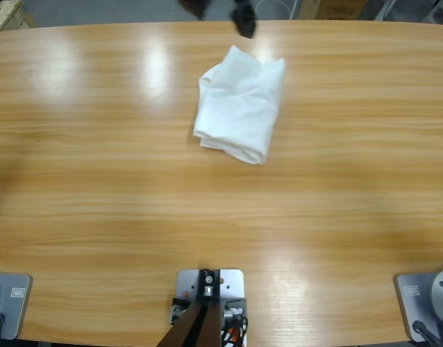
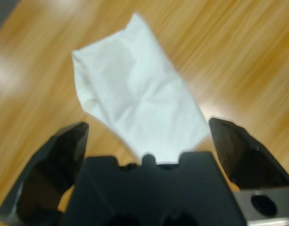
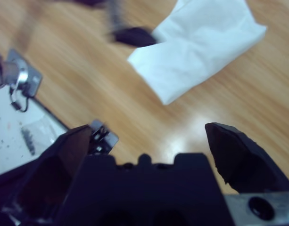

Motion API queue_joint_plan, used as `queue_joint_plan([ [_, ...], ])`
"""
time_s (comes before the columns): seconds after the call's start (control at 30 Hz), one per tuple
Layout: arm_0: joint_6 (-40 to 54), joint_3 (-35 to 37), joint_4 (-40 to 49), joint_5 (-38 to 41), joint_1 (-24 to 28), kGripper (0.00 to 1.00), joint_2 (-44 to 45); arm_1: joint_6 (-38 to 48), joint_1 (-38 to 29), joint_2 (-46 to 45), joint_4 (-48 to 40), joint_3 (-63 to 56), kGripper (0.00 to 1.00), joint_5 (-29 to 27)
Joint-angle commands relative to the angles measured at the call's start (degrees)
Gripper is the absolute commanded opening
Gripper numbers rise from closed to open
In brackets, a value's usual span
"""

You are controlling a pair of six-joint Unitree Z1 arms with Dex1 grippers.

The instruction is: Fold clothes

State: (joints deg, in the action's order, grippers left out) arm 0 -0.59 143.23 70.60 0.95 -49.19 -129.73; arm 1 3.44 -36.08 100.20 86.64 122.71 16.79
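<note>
From above, the white T-shirt lies folded into a compact, rumpled bundle on the long wooden table, a little beyond the middle and toward the far edge. Its layers overlap unevenly, with a peaked corner at the far end and a rounded fold at the near end. Two dark shapes show at the top edge just past the shirt, one of them hanging close to the shirt's far corner without clearly touching it; which arm each belongs to cannot be told from this view alone.

In the left wrist view, the left hand hangs above the table with its two black jaws spread wide apart and nothing between them. The folded shirt lies on the wood just ahead of the hand, its near edge partly hidden behind the black body.

In the right wrist view, the right hand also has its jaws wide apart and empty. The shirt lies on the table well ahead of it, toward the upper right. A blurred dark gripper tip sits just beside the shirt's edge. At the left, a white surface lies beyond the table's edge, and an arm's metal base stands on the table.
</note>
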Motion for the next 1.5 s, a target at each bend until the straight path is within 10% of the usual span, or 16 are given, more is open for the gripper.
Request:
queue_joint_plan([
  [0.03, -0.5, 16.7, 5.8, 3.7, 2.2, 0.992, -18.9, 1.9, -1.6, -8.2, 5.2, -8.3, 0.982, 2.0],
  [0.9, -2.3, 24.5, 23.5, 2.6, 11.6, 0.977, -28.0, 0.3, -1.6, -8.3, 0.9, -14.0, 0.982, 6.0],
  [1.5, -18.3, -3.2, 24.3, -1.2, 29.9, 0.950, -16.2, 0.3, -1.6, -11.2, -1.8, -15.2, 0.982, 7.0],
])
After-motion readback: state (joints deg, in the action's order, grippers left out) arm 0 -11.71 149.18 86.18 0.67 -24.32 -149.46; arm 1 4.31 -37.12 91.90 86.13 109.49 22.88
